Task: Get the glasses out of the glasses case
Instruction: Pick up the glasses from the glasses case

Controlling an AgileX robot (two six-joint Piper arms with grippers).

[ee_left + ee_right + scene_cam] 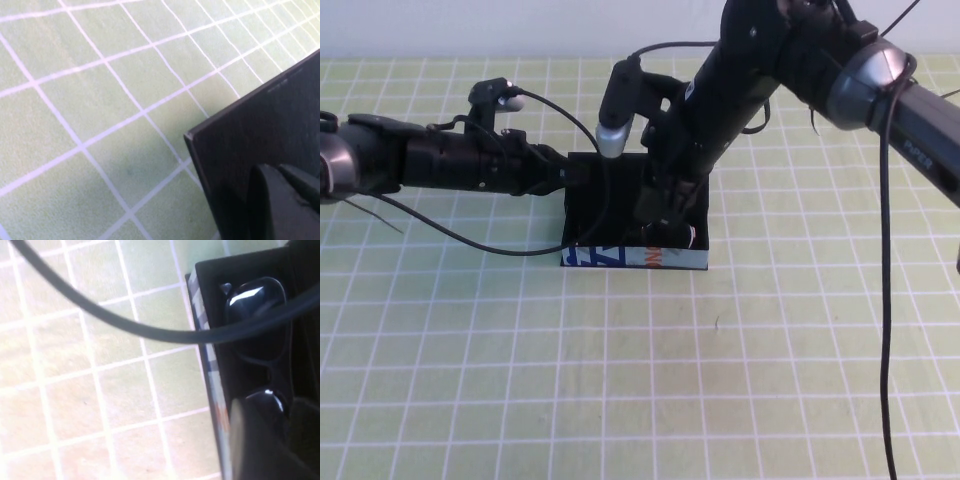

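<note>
The glasses case point(632, 258) lies open at mid-table, its light blue printed strip facing me. Its black lid point(260, 130) stands raised at the back. My left gripper point(572, 178) reaches in from the left and is shut on the lid's left edge, with one finger point(280, 205) against the panel. The black glasses point(256, 300) lie inside the case point(210, 360). My right gripper point(665, 228) comes down from the upper right into the case. It is open, with a finger point(240, 440) on either side of the glasses' near lens point(267, 402).
A green mat with a white grid point(640, 380) covers the table. A black cable point(500, 245) loops over the mat left of the case, and another cable point(885, 300) hangs on the right. The right arm point(760, 60) crosses above the case's back.
</note>
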